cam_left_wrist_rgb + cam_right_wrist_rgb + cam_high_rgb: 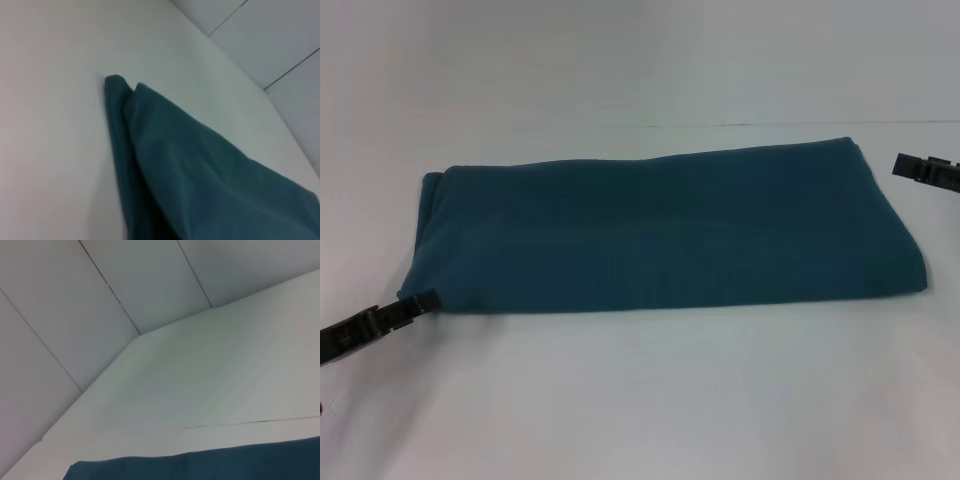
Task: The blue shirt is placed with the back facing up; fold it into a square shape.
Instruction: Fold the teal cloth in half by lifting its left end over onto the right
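Lying folded, blue shirt [660,230]; left tool [420,302] at near-left corner.

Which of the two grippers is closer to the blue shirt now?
The left gripper: its tip is at the near left corner of the blue shirt. The right gripper stands apart, with bare white table between it and the shirt's far right end.
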Robot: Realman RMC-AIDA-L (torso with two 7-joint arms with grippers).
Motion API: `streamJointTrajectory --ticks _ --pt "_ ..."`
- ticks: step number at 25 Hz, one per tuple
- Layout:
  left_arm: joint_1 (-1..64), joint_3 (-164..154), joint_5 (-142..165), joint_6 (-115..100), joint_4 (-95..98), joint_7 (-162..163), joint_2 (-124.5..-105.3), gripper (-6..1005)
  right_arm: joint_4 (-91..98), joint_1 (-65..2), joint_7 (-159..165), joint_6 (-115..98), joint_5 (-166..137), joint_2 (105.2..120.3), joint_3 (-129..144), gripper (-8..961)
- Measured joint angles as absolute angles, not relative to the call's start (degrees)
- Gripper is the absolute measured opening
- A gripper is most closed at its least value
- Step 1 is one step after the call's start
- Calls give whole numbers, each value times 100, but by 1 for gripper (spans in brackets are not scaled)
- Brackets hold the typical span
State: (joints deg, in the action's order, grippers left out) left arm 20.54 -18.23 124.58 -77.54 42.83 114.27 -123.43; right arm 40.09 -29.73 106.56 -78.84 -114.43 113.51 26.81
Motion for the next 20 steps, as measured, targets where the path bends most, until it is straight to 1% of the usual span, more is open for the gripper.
streamJointTrajectory --ticks 9,13,14,20 --pt "2155 -2111 12539 -7325 4205 11651 -12332 687 4008 -2933 10660 -7884 -11441 11321 2633 837" --pt "2239 -2118 12613 -7218 4136 11667 -12311 687 4008 -2916 10678 -7884 -11428 11319 2630 837" --pt "2305 -2123 12638 -7121 4045 11671 -12276 687 4007 -2914 10691 -7884 -11425 11319 2629 837" --pt "2422 -2195 12717 -6843 3971 11673 -12261 686 4007 -2901 10723 -7884 -11420 11310 2618 837"
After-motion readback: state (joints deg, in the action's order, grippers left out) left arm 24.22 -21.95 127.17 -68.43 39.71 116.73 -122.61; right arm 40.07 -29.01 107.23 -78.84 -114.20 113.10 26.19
